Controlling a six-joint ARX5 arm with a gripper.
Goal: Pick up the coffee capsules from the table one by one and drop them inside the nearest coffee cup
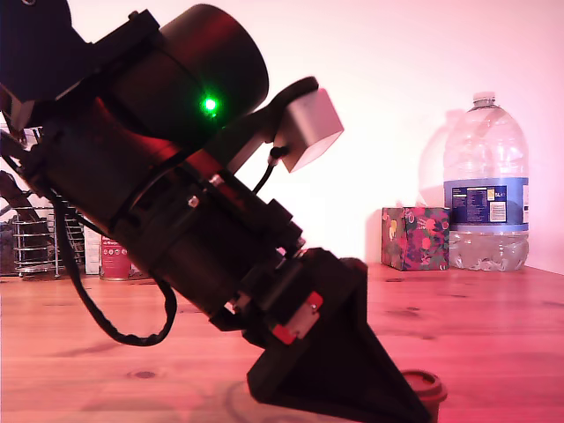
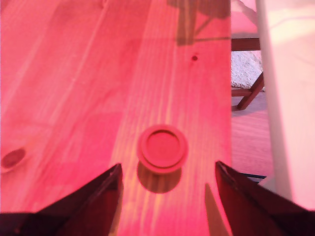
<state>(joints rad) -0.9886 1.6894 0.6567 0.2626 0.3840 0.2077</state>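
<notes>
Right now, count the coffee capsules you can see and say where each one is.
1. The coffee capsule stands on the table, just ahead of the open gripper. The arm blocks much of the exterior view, so others may be hidden.

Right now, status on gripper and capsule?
Gripper open, low over table. Capsule upright just ahead of fingers, untouched. Nothing in the way.

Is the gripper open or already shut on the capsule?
Open. In the wrist view the gripper has its two dark fingers spread apart, with the capsule sitting untouched on the table ahead of the gap.

Strong red cast; blown-out wall; soft focus; short shadows.
</notes>
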